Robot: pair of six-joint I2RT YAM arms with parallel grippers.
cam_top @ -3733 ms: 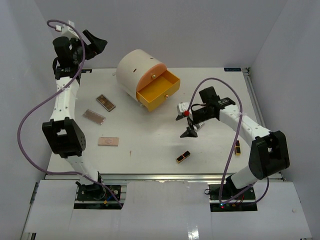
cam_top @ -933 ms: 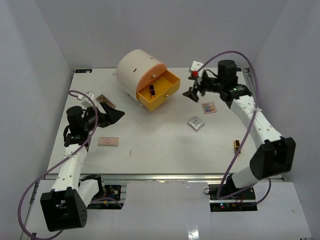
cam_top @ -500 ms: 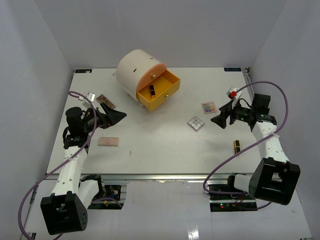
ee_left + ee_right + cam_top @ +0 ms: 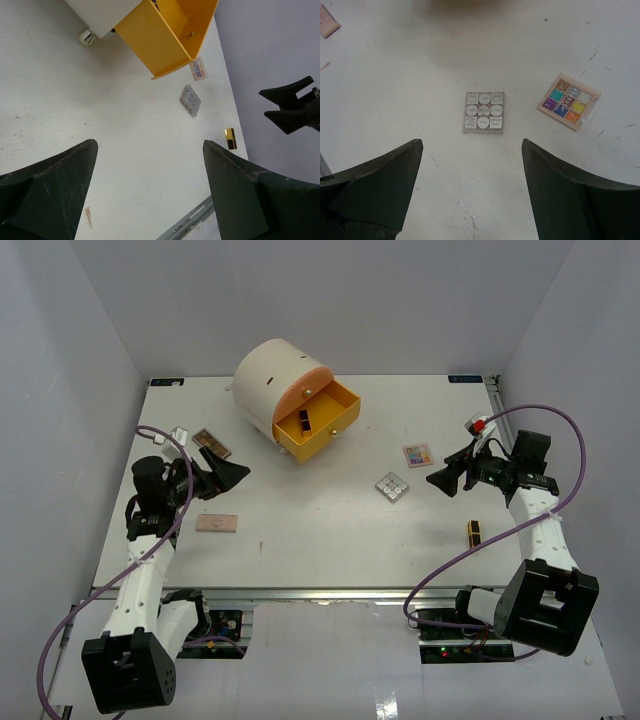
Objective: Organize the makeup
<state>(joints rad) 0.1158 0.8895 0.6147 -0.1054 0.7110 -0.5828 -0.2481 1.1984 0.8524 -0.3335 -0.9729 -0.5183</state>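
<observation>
A small square grey palette lies mid-table; it also shows in the right wrist view and the left wrist view. A colourful square palette lies behind it, also in the right wrist view. A black-and-gold case lies at the right, also in the left wrist view. A pinkish-tan flat palette and a brown one lie at the left. Another black case sits in the drawer. My right gripper is open and empty, right of the square palettes. My left gripper is open and empty.
A cream cylindrical drawer unit stands at the back, its yellow drawer pulled open toward the table's middle. The table's front edge runs just before the arm bases. Grey walls close in the left, right and back.
</observation>
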